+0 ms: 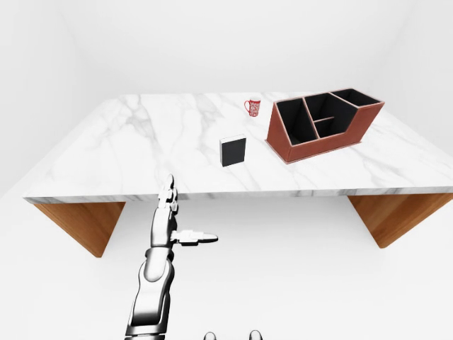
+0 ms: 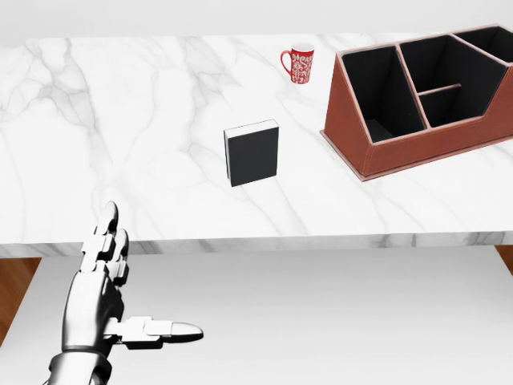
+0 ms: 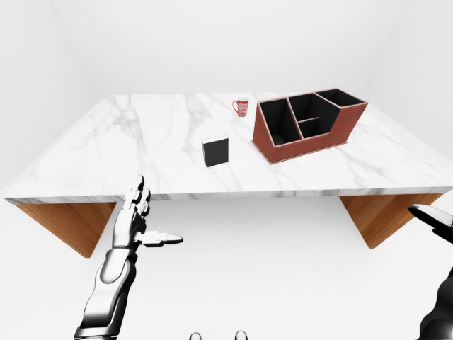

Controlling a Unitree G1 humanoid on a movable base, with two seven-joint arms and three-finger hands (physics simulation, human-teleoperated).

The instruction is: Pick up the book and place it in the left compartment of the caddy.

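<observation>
A black book [image 2: 252, 154] with a white page edge stands upright near the middle of the marble table [image 2: 120, 120]. To its right sits the reddish-brown caddy [image 2: 433, 148], its tall left compartment [image 2: 381, 92] empty and dark inside. My left hand [image 2: 148, 277] hovers below the table's near edge, at the lower left of the head view. It is open, with fingers up and thumb pointing right, and holds nothing. My right hand [image 3: 430, 215] shows only at the right edge of the right-eye view, fingers stretched out, far from the book.
A red patterned mug [image 2: 300, 64] stands above the book in the head view, just left of the caddy. The table rests on wooden supports [image 1: 78, 223] at both ends. White floor lies between me and the table.
</observation>
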